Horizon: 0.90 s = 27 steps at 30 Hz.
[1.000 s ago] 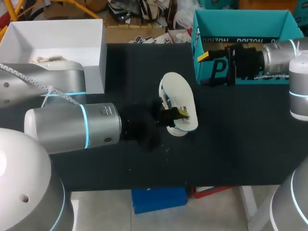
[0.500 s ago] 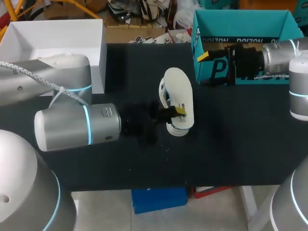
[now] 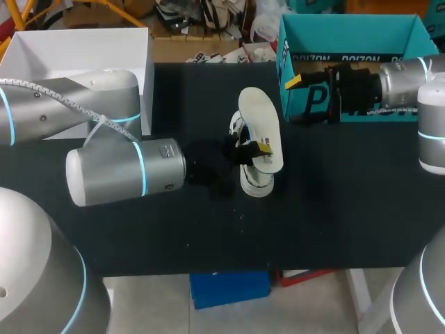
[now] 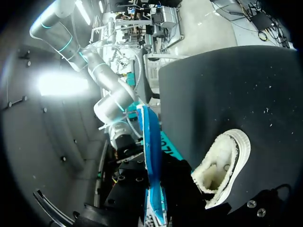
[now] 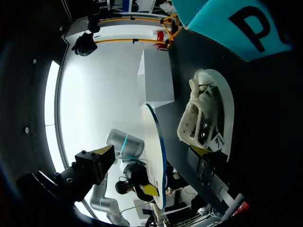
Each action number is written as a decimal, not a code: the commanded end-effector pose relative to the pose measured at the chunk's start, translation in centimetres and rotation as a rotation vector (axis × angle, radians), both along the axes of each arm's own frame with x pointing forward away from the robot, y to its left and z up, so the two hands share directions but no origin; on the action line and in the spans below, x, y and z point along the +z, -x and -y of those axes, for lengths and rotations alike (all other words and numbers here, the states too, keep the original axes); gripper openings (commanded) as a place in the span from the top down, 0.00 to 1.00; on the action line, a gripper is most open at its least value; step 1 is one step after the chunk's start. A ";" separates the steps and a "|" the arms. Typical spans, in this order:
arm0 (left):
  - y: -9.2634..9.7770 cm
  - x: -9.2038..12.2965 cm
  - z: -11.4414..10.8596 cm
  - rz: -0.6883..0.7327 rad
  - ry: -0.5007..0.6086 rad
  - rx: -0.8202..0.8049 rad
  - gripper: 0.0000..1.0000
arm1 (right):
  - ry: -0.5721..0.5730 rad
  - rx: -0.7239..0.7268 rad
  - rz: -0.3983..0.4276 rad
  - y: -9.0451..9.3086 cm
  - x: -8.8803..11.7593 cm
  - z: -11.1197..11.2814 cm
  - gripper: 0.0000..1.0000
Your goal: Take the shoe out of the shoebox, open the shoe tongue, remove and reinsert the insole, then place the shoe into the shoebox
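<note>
My left gripper [image 3: 254, 150] is shut on the white insole [image 3: 261, 122] and holds it tilted above the white shoe [image 3: 254, 179], which lies on the black table [image 3: 334, 209]. In the left wrist view the insole [image 4: 150, 156] stands edge-on with a blue rim between the fingers of the left gripper [image 4: 154, 201]. The shoe [image 4: 221, 166] shows its fuzzy lining beside them. My right gripper [image 3: 297, 97] hangs open in front of the teal shoebox [image 3: 348, 35], apart from the shoe. In the right wrist view the laced shoe [image 5: 202, 116] and the insole [image 5: 154, 142] lie ahead of the right gripper [image 5: 152, 156].
A white open box [image 3: 76, 52] stands at the back left, partly behind my left arm [image 3: 125, 170]. The teal shoebox sits at the back right corner. Bare black table lies in front of and to the right of the shoe.
My left arm has swung farther in and carried the insole down, still over the shoe. The right arm has stayed still.
</note>
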<state>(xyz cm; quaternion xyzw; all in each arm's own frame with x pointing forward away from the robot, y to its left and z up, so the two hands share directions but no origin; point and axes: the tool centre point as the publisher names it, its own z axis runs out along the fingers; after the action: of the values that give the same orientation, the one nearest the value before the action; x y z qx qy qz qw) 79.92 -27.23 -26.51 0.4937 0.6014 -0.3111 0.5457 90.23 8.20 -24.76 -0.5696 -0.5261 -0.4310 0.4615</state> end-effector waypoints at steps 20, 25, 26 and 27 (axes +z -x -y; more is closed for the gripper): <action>-4.8 -1.4 1.3 0.090 0.286 -0.045 1.00 | -0.001 -0.001 0.000 0.0 -0.1 -0.1 0.00; -4.9 -1.4 1.4 0.092 0.287 -0.039 1.00 | -0.001 -0.001 0.000 0.0 -0.1 -0.1 0.00; -4.9 -1.4 1.4 0.092 0.287 -0.039 1.00 | -0.001 -0.001 0.000 0.0 -0.1 -0.1 0.00; -4.9 -1.4 1.4 0.092 0.287 -0.039 1.00 | -0.001 -0.001 0.000 0.0 -0.1 -0.1 0.00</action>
<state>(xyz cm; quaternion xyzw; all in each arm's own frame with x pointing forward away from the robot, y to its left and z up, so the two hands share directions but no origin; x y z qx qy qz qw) 84.39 -28.50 -26.92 0.4918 0.6218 -0.2977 0.5318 90.24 8.20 -24.76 -0.5696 -0.5260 -0.4310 0.4616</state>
